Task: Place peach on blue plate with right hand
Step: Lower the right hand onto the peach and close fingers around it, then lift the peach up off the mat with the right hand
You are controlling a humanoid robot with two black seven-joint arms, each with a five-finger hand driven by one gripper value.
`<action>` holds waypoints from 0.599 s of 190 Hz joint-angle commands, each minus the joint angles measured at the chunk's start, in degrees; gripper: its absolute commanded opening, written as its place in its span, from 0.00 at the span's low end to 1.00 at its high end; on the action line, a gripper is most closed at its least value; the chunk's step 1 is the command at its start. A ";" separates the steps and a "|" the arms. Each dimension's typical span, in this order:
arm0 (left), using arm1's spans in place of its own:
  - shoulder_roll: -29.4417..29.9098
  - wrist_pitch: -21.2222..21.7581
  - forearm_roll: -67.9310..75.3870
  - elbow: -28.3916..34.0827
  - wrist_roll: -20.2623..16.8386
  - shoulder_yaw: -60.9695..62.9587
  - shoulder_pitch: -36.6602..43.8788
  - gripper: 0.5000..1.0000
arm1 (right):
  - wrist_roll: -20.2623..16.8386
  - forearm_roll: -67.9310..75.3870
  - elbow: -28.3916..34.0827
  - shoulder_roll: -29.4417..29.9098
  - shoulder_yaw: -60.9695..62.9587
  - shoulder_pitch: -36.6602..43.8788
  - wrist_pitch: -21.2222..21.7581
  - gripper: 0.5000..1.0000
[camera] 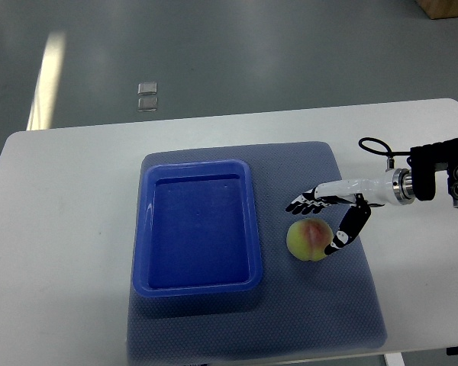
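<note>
A yellow-green peach (pixel 308 239) with a pink blush lies on the grey-blue mat, just right of the blue plate (pixel 198 226), a rectangular tray with nothing in it. My right hand (pixel 319 224) reaches in from the right edge and hovers over the peach. Its fingers (pixel 308 200) are spread above the fruit's upper side, while the thumb (pixel 345 232) points down along its right side. The fingers are not closed around the fruit. The left arm does not show.
The grey-blue mat (pixel 320 305) covers the middle of the white table (pixel 61 229). A black cable loops near the right wrist (pixel 375 146). Two small pale squares (pixel 147 97) lie on the floor beyond the table.
</note>
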 commanded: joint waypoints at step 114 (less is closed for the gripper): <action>0.00 0.00 0.00 -0.01 -0.01 0.06 0.00 1.00 | 1.57 -4.51 -0.96 4.05 0.07 -6.29 -8.97 0.21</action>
